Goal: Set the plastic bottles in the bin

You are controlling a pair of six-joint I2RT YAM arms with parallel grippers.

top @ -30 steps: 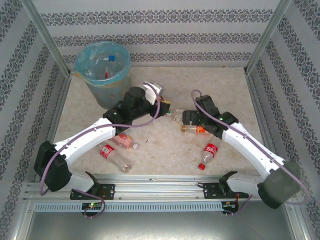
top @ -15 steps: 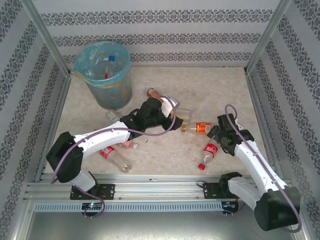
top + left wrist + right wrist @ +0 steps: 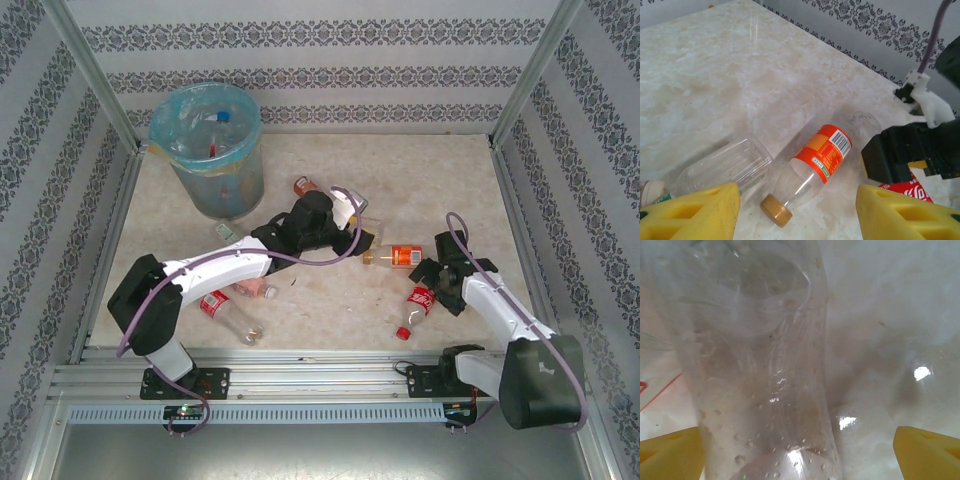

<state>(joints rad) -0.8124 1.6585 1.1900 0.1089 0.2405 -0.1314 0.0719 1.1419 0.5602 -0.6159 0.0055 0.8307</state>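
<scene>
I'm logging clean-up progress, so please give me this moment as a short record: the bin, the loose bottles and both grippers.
bin: upright at the far left of the table, bottles already inside
orange-labelled bottle: lying on the table, centre
left gripper: open, over the orange-labelled bottle, not touching it
right gripper: open, jaws either side of a clear bottle
other loose bottles: pink bottle and red-labelled bottle lying near left
</scene>
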